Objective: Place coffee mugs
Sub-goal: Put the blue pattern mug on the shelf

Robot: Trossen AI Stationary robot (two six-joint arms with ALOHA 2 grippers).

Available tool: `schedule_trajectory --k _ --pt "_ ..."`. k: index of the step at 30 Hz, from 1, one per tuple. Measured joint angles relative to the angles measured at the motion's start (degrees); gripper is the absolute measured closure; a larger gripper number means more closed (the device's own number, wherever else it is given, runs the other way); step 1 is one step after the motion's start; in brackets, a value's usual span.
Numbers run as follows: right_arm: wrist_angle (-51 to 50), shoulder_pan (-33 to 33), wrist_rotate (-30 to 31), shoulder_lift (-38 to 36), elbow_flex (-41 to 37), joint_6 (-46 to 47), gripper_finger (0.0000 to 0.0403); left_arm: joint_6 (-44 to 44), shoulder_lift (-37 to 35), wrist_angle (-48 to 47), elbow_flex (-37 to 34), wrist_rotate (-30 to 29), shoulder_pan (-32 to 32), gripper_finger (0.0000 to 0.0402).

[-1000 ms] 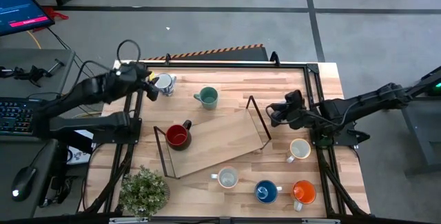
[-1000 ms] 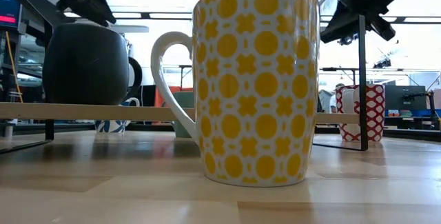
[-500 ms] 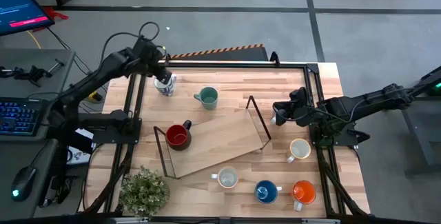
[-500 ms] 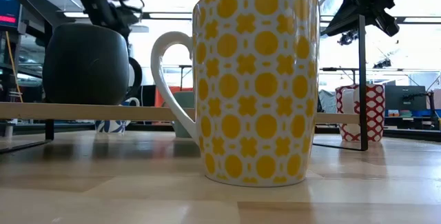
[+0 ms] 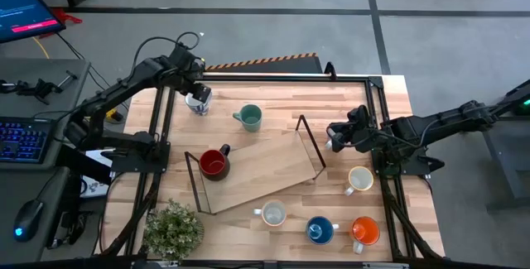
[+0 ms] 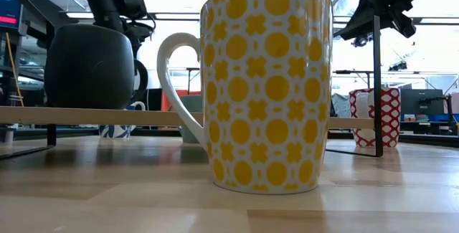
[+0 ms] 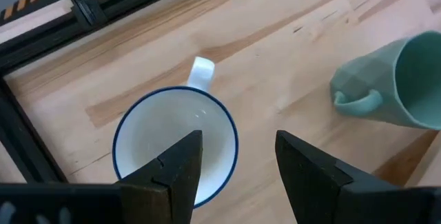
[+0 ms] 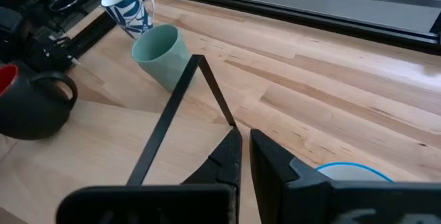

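Observation:
A white mug with a blue rim (image 7: 155, 141) stands at the table's far left, its handle (image 7: 201, 69) toward the far edge. My left gripper (image 7: 238, 148) hangs open above it and points steeply down. One finger is over the mug's mouth, the other outside its wall. A teal mug (image 5: 248, 117) stands to its right. A dark red mug (image 5: 214, 163) sits on the slanted wooden rack board (image 5: 269, 170). Cream (image 5: 358, 179), grey-white (image 5: 272, 213), blue (image 5: 319, 230) and orange (image 5: 364, 231) mugs stand near the front right. My right gripper (image 8: 244, 148) is shut, held above the rack's right end.
The rack's black end frames (image 5: 310, 141) rise at both ends of the board. A potted plant (image 5: 174, 229) stands at the near left corner. A black rail (image 5: 273, 77) runs along the far edge. In the low view a yellow-patterned mug (image 6: 265, 82) fills the middle.
My left arm has stayed over the table's far left. Its gripper has moved a little right and down over the blue-rimmed mug, tipped to point down at it and stayed open. No mug has moved.

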Motion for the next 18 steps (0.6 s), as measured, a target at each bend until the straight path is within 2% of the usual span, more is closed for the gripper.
schedule_trajectory --k 9,18 --pt "-1.4 0.0 0.0 0.0 0.0 0.0 0.0391 0.3 0.0 1.3 -0.1 0.6 -0.3 0.0226" --pt "-1.6 0.0 0.0 0.0 0.0 0.0 0.0391 1.4 3.2 2.7 -0.5 0.0 -2.0 0.0206"
